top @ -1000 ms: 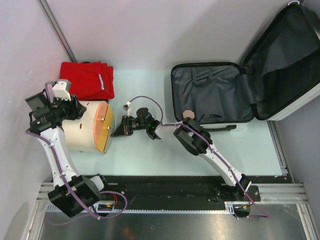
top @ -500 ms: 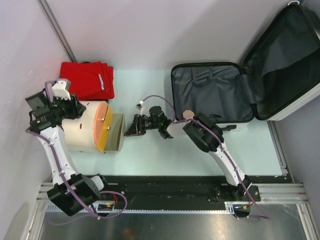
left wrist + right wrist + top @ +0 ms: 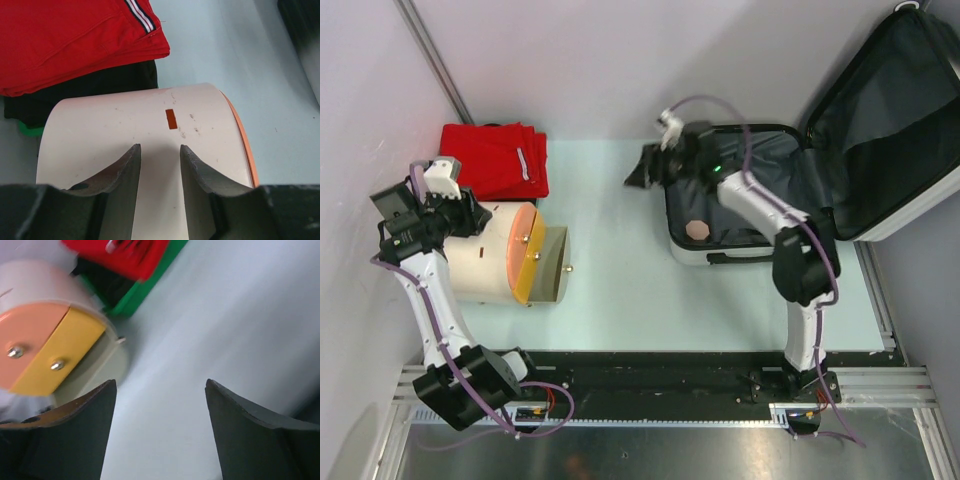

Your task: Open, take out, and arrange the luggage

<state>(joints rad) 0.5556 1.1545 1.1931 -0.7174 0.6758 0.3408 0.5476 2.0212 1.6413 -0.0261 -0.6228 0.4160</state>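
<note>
The luggage lies open at the right, its dark grey lining showing and its lid leaning back against the wall. My right gripper hovers just off the suitcase's back left corner, open with nothing between its fingers; below it lies bare table. My left gripper sits over the top of the cream cylinder, its jaws a little apart with nothing between them. A small pink round thing lies inside the suitcase near its front wall.
The cylinder lies on its side at the left, with an orange face and a pale drawer pulled out. Behind it, folded red clothes rest on a black garment in a green tray.
My right gripper pulled the cylinder's drawer out, let go and opened, then swung back and right to the suitcase's left corner. The left arm has not moved.
</note>
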